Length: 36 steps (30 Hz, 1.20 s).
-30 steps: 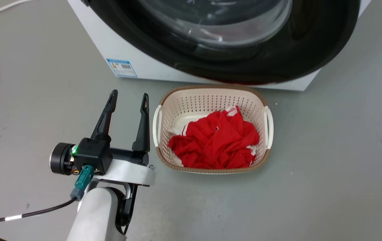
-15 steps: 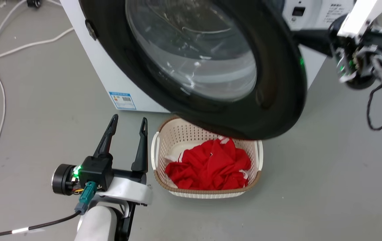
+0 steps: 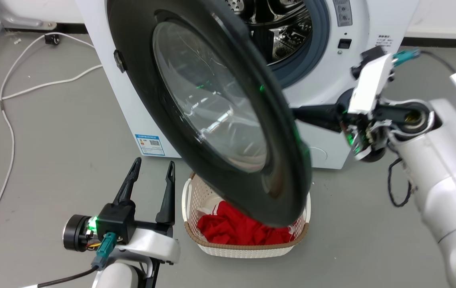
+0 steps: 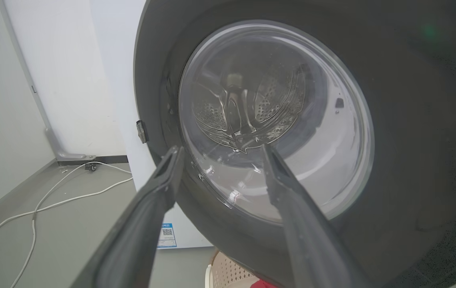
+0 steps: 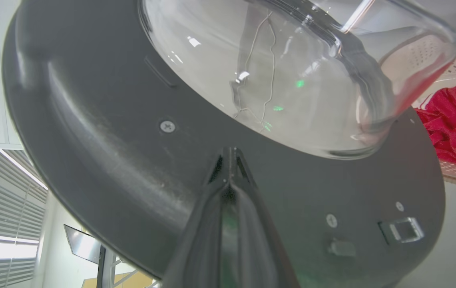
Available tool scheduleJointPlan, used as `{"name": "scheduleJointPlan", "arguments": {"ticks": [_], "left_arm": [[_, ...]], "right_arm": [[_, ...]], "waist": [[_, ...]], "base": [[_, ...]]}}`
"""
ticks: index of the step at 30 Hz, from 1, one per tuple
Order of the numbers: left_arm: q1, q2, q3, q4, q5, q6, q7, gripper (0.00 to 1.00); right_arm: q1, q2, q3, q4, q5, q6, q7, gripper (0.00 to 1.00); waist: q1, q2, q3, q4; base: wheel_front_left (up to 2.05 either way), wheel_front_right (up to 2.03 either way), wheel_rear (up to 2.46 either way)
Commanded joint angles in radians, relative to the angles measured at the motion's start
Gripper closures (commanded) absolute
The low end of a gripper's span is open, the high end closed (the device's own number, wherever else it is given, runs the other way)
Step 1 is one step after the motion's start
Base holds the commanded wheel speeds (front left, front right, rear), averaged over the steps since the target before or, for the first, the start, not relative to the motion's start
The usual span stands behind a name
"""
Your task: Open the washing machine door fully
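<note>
The washing machine door (image 3: 212,112), glossy black with a bulging glass bowl (image 3: 212,100), stands swung partway out from the white washing machine (image 3: 323,72). The steel drum (image 3: 275,24) shows behind it. My right gripper (image 3: 297,114) reaches in behind the door's free edge. In the right wrist view its fingers (image 5: 228,154) are shut together, tips against the door's inner face (image 5: 112,132) just below the glass bowl (image 5: 271,72). My left gripper (image 3: 152,168) is open and holds nothing, low in front of the machine. In the left wrist view the left gripper (image 4: 220,154) points at the door's outer face (image 4: 411,120).
A cream laundry basket (image 3: 247,250) with red cloth (image 3: 235,230) sits on the floor under the door's lower edge, just right of my left gripper. White cables (image 3: 8,120) trail over the grey floor at left. A blue label (image 3: 150,144) marks the machine's lower front.
The head camera has tilted up. The door has swung further out and to the left, uncovering the drum. My right arm has come in behind the door. The left gripper has stayed put.
</note>
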Motion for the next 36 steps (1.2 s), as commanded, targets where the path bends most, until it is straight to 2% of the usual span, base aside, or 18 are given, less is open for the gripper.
{"name": "scheduleJointPlan", "arguments": {"ticks": [1,13,21,24,29,36], "left_arm": [[0.011,-0.001,0.002,0.002,0.005,0.0,-0.003,0.0],[0.04,-0.001,-0.001,0.009,0.001,0.006,-0.003,0.0],[0.043,-0.001,-0.005,0.001,-0.007,0.012,-0.003,0.0],[0.046,-0.001,-0.001,-0.002,-0.007,0.014,-0.003,0.0],[0.05,-0.001,0.006,-0.007,-0.012,0.022,-0.003,0.0],[0.068,0.0,0.022,-0.001,-0.008,0.02,-0.003,0.0]], "right_arm": [[0.032,0.022,0.004,-0.026,0.012,0.0,0.012,1.0],[0.196,0.09,0.049,-0.219,0.044,0.0,0.061,1.0],[0.249,0.107,0.064,-0.281,0.051,0.0,0.021,1.0],[0.27,0.101,0.026,-0.3,0.047,0.0,-0.068,1.0],[0.344,0.092,-0.093,-0.334,0.064,0.0,-0.29,1.0],[0.533,0.062,-0.241,-0.427,0.091,0.0,-0.512,1.0]], "waist": [[0.0001,0.0,-0.007,0.003],[0.0001,0.0,-0.044,0.002],[0.0001,0.0,-0.037,-0.006],[0.0001,0.0,-0.035,-0.013],[0.0001,0.0,-0.034,-0.028],[0.0001,0.0,-0.053,-0.055]], "base": [[0.0,0.0,0.0],[0.0,0.0,0.0],[0.0,0.0,0.0],[0.0,0.0,0.0],[0.0,0.0,0.0],[0.0,0.0,0.0]]}}
